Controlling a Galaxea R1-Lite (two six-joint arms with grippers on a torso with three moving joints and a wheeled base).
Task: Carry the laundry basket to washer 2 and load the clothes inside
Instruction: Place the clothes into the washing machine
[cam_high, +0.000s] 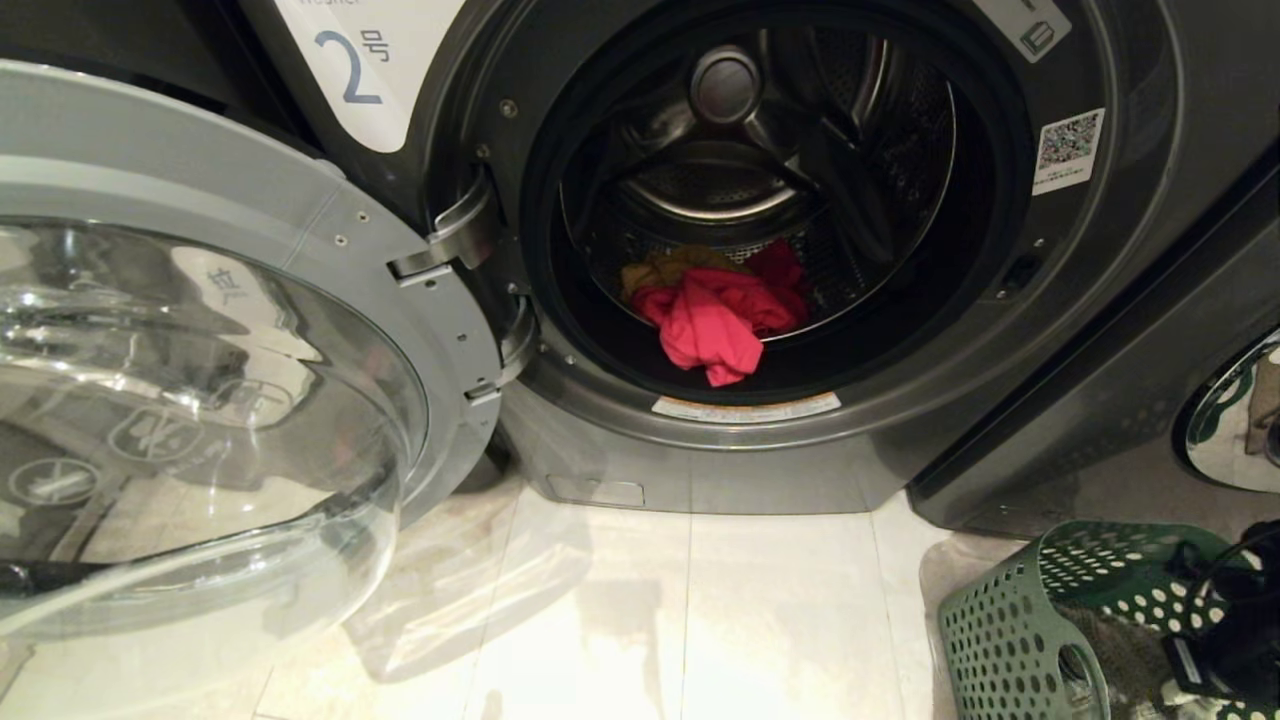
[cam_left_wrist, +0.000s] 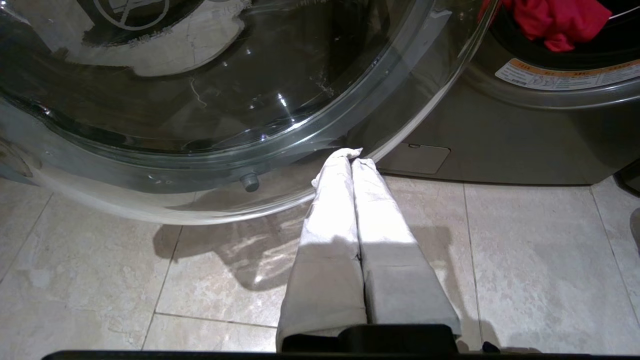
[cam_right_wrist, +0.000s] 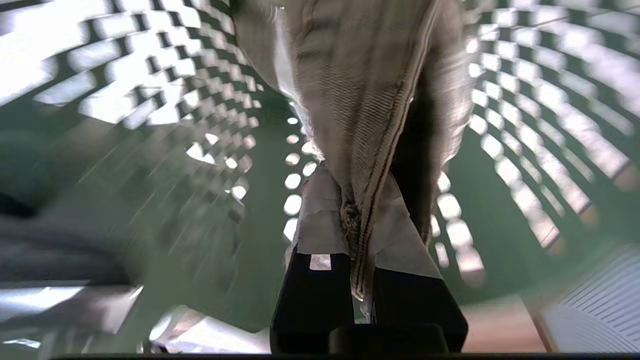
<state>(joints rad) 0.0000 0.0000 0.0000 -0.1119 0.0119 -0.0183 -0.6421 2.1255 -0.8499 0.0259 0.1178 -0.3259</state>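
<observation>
Washer 2 (cam_high: 1000, 330) stands with its round door (cam_high: 200, 400) swung open to the left. In its drum lie a pink-red garment (cam_high: 715, 320) and, behind it, a yellow-orange one (cam_high: 670, 268). The green laundry basket (cam_high: 1000, 640) sits on the floor at the lower right, with my right arm (cam_high: 1235, 640) reaching into it. Inside the basket (cam_right_wrist: 525, 165), my right gripper (cam_right_wrist: 356, 185) is shut on a grey ribbed piece of cloth (cam_right_wrist: 360, 90), which hangs from the fingers. My left gripper (cam_left_wrist: 352, 155) is shut and empty, well above the tiles by the door glass (cam_left_wrist: 200, 100).
The open door juts out over the floor on the left. Pale floor tiles (cam_high: 700, 620) lie between the door and the basket. A second machine (cam_high: 1235, 420) with a chrome-ringed door stands to the right of washer 2, just behind the basket.
</observation>
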